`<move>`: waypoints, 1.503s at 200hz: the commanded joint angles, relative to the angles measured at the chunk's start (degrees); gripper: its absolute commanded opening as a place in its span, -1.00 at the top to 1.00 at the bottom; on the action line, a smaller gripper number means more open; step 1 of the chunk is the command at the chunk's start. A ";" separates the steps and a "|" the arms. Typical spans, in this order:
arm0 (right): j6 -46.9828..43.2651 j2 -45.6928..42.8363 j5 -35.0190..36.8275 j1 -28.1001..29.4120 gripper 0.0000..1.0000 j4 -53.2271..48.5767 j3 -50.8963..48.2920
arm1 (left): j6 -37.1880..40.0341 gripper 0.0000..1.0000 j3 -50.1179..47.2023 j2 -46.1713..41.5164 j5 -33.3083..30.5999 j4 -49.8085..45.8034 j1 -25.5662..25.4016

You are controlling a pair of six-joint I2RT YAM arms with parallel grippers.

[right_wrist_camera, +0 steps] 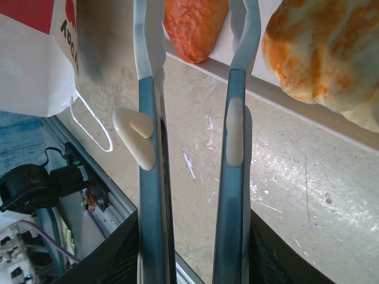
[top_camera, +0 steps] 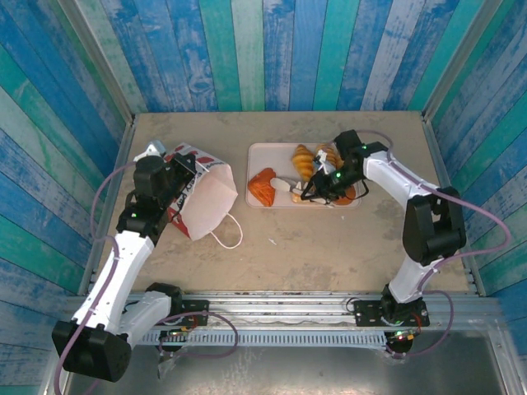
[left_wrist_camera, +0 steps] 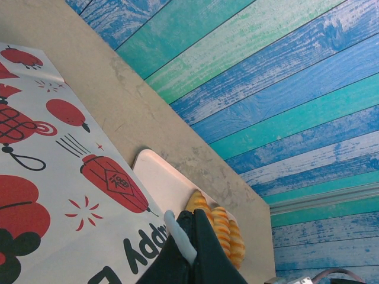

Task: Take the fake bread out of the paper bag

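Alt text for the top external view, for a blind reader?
Right gripper hovers open and empty over a pink tray holding several pieces of fake bread. Left gripper is shut on the rim of the red-and-white paper bag on the tan table.

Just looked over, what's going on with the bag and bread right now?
The left hand is shut at the edge of the paper bag, apparently pinching it as it lies on its side. Several bread pieces sit on the pink tray. The right hand hovers open and empty over the tray's near edge.
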 commanded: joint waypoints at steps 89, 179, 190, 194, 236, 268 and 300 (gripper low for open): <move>1.50 2.01 33.09 15.05 0.04 -11.27 16.26 | 0.74 1.00 -0.20 -0.46 0.32 1.34 -0.20; 3.79 7.87 30.86 19.85 -0.06 -11.96 22.00 | 0.82 1.00 -0.48 -1.07 0.14 1.04 -0.16; 4.27 8.22 31.17 20.05 -0.08 -11.53 22.23 | 0.74 1.00 -0.58 -1.16 0.04 1.10 -0.20; 4.53 8.36 31.46 20.17 -0.08 -11.41 22.27 | 0.73 1.00 -0.58 -1.16 0.05 1.14 -0.16; 6.27 10.77 37.17 21.45 -0.10 -11.82 23.33 | 0.65 1.00 -0.65 -1.07 0.23 1.25 -0.16; 5.16 12.36 35.96 21.59 -0.08 -12.45 23.68 | 0.56 1.00 -0.67 -1.07 0.34 1.25 -0.16; -0.06 11.17 38.32 21.32 0.01 -14.39 23.33 | 0.71 0.99 -0.45 -1.42 0.32 0.82 -0.16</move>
